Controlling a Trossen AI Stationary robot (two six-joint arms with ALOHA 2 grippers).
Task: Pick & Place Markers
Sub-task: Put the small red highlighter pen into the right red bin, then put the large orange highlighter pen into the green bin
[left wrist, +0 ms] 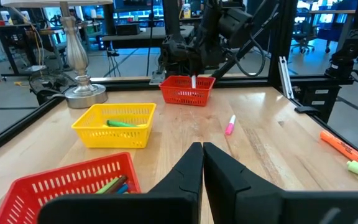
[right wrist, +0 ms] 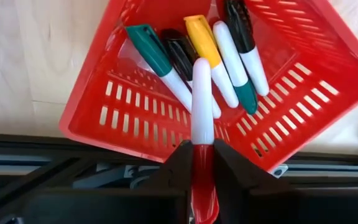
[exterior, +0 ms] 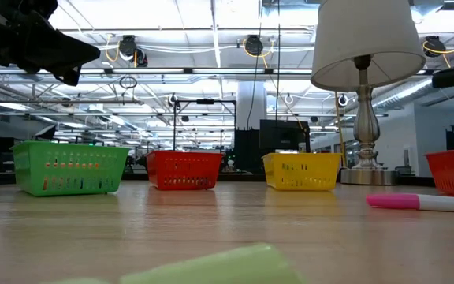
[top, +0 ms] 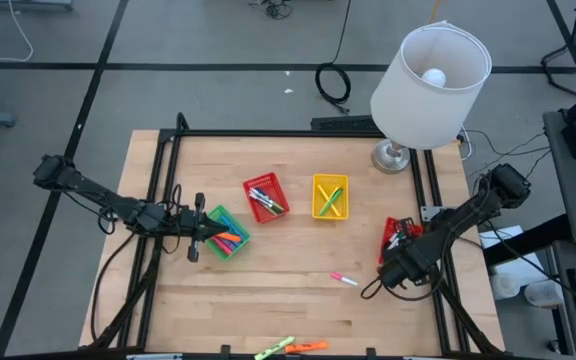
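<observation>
My right gripper [right wrist: 202, 163] is shut on a white marker with a red end [right wrist: 202, 99], just above the red basket [top: 399, 236] at the table's right edge. That basket holds several markers [right wrist: 229, 56]. My left gripper [left wrist: 202, 158] is shut on nothing and hovers beside the green basket [top: 226, 236], which is full of markers. A pink marker [top: 344, 279] lies flat on the table. Orange and green markers [top: 290, 347] lie at the near edge. A red basket [top: 266, 196] and a yellow basket [top: 330, 196] in the middle also hold markers. My right gripper pinches the marker by its red end [right wrist: 202, 177] between the two fingers, with the marker lying along them. The fingers come from above, pointing down. The white end [right wrist: 201, 74] sticks out past the fingertips over the basket's inside, clear of the markers below as far as I can tell.
A lamp [top: 430, 70] stands on its base [top: 393, 156] at the far right corner. A black frame rail [right wrist: 55, 152] runs beside the right basket. Bare wood lies between the baskets and the near edge.
</observation>
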